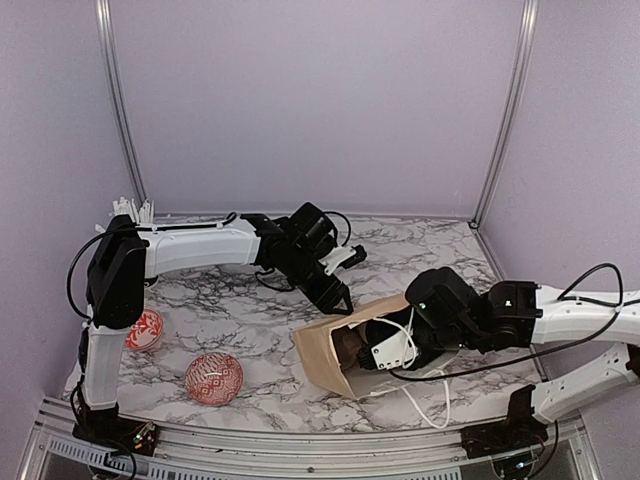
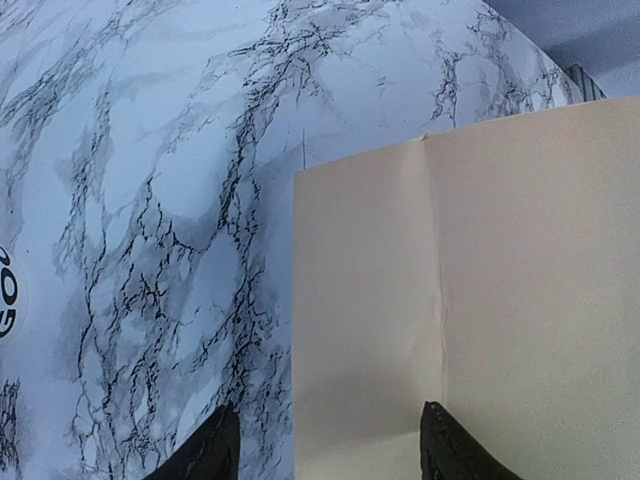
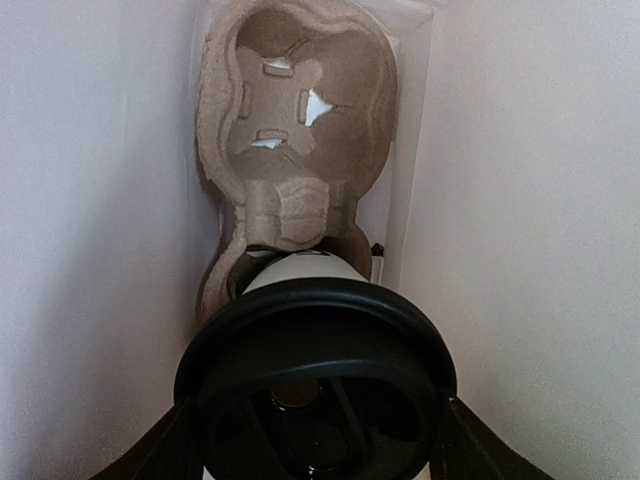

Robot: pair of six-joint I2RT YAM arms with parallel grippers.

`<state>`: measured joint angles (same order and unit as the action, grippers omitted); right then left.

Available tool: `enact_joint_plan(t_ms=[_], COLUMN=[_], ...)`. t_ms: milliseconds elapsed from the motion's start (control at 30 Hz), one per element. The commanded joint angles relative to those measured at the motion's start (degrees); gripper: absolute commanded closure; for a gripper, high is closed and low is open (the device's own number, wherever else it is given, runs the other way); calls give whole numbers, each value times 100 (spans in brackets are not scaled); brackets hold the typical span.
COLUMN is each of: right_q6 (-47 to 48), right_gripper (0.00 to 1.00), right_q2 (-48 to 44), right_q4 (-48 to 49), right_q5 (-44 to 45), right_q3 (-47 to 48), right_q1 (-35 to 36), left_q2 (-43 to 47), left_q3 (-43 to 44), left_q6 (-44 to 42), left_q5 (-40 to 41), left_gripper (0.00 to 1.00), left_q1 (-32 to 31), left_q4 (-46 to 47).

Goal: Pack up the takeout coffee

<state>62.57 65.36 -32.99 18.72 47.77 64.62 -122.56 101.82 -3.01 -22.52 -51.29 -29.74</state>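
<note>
Packing partway: right end effector [image 3: 315,442] grips a lidded cup [image 3: 315,370] at the carrier [image 3: 290,130] inside the bag [image 1: 322,352]; left end effector [image 2: 328,445] wide, empty; another cup [image 2: 8,300] sits outside, unpacked.

A: What does the table [image 1: 250,300] look like?
B: White marble, veined in black and grey. The bag [image 1: 325,350] lying on it is plain tan.
A: And to the left of the bag?
B: Two bowls [image 1: 213,378], red with a fine white pattern.
A: Inside the bag?
B: A carrier [image 3: 295,120] of dull brown pulp, and a cup [image 3: 300,268], white under a glossy black lid [image 3: 315,350].
A: Anything beside the bag?
B: A second cup [image 2: 8,300], white with black letters. The walls [image 1: 320,100] behind the bag are pale lilac.
</note>
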Motion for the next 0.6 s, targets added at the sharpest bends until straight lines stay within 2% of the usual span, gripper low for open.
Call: enact_joint_plan(t_ms=[0,133,567], right_q6=[-230,-394,-1009], right_gripper=[54,55,55], right_q2=[169,371,1531], right_q4=[-188,-466,-2359], right_q5=[-271,-535,-2284], right_q3=[186,498,2080], right_q1=[-102,-275,-895], left_q2=[-37,-27,374], left_q3=[-48,-48,-159], left_q6=[-85,-111,-162], left_q5=[-94,-17,252], left_gripper=[38,38,36], left_q1=[-39,-35,206], left_q4=[83,80,52])
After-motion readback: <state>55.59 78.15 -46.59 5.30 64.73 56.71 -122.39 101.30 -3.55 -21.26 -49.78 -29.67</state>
